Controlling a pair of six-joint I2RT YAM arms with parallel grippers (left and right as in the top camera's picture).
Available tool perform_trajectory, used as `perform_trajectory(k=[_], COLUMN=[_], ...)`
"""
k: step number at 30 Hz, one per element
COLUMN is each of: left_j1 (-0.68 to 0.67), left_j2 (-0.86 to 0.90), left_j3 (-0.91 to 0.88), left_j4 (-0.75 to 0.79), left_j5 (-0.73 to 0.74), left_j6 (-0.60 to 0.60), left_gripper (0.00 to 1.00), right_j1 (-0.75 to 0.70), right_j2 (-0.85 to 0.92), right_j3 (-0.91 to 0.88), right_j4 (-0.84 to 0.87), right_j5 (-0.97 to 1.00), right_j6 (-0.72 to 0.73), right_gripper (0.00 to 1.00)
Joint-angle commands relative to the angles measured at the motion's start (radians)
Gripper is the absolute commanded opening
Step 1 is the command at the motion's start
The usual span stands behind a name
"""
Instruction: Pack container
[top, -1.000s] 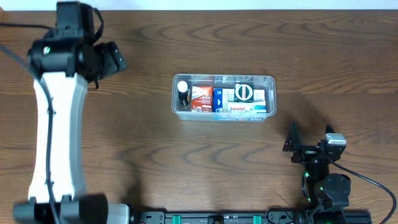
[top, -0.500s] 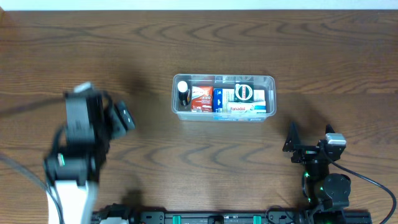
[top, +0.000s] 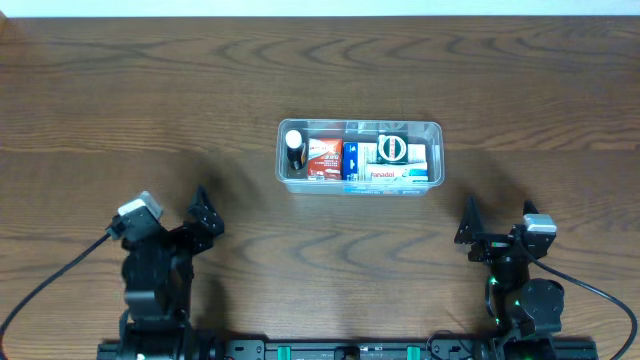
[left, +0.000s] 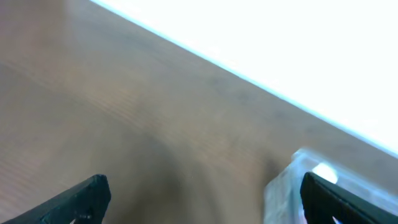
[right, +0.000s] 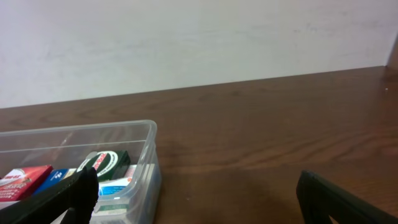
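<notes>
Two arms low at the near edge, one left, one right. Left gripper (left: 206, 194) has its fingers spread wide and holds nothing; right gripper (right: 194, 194) the same. Container (top: 434, 152) sits mid-table, well apart from both, and is full: bottle (top: 294, 146) at the left end, red box (top: 324, 158) beside it, square green box (top: 391, 149) toward the right. Packing looks finished, since no loose item shows outside it. Best kept hands-off, with any reach staying clear of the near wall. Bare table (top: 320, 60) lies between, nothing blocking.

We see the container (top: 436, 156), a clear, shallow plastic tub with rounded corners and a rim. It sits flat and open-topped near the middle of the table (top: 150, 90), long side running left to right. Small boxes (top: 325, 158) fill it, with a dark, white-capped bottle (top: 293, 148) at its left end.
</notes>
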Motion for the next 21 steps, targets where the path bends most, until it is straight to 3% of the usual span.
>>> perform_trajectory(k=[1, 10, 21], left_j1=[-0.001, 0.000, 0.000], left_j2=[-0.058, -0.148, -0.227], left_j3=[-0.071, -0.184, -0.276], left_j4=[0.091, 0.150, 0.144], left_j5=[0.054, 0.092, 0.092], left_j6=[0.052, 0.127, 0.130], left_gripper=[0.98, 0.98, 0.98], right_j1=[-0.011, -0.011, -0.011], right_j2=[-0.006, -0.006, -0.006], right_j3=[-0.003, -0.003, -0.003], right_j4=[-0.002, -0.002, -0.002], right_j5=[-0.003, -0.003, -0.004], right_j6=[-0.015, -0.015, -0.015], right_gripper=[0.99, 0.99, 0.99])
